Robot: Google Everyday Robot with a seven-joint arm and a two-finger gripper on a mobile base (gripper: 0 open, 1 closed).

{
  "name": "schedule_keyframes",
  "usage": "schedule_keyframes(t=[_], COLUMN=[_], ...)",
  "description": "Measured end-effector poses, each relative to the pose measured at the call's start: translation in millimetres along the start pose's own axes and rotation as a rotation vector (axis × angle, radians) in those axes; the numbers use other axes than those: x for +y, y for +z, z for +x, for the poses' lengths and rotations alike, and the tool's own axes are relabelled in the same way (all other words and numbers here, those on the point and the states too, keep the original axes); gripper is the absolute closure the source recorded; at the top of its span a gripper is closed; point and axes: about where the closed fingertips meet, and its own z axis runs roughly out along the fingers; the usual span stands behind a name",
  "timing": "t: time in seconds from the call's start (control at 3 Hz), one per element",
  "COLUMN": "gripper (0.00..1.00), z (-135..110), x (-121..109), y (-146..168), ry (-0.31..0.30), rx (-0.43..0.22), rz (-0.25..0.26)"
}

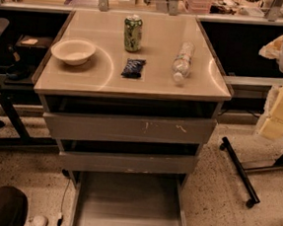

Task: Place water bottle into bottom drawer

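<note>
The water bottle [183,63] lies on its side on the right part of the worktop [85,78], with its white cap towards the front edge. To its left are a dark packet [134,68], an upright green can [132,33] and a pale bowl [73,51]. The bottom drawer [128,203] is pulled out below two upper drawers [130,128], its grey floor bare. The gripper is at the right edge of the camera view, open and empty.
</note>
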Motion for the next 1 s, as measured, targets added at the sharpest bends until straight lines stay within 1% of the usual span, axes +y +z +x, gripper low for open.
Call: schedule_keyframes(t=[0.33, 0.67, 1.0], gripper=[0.00, 0.00, 0.00], z=[0.0, 1.1, 1.9], x=[0.0, -7.5, -40.3], y=[0.0, 6.3, 27.2], ry=[0.000, 0.066, 0.187], rx=[0.000, 0.029, 0.061], rz=[0.000, 0.014, 0.041])
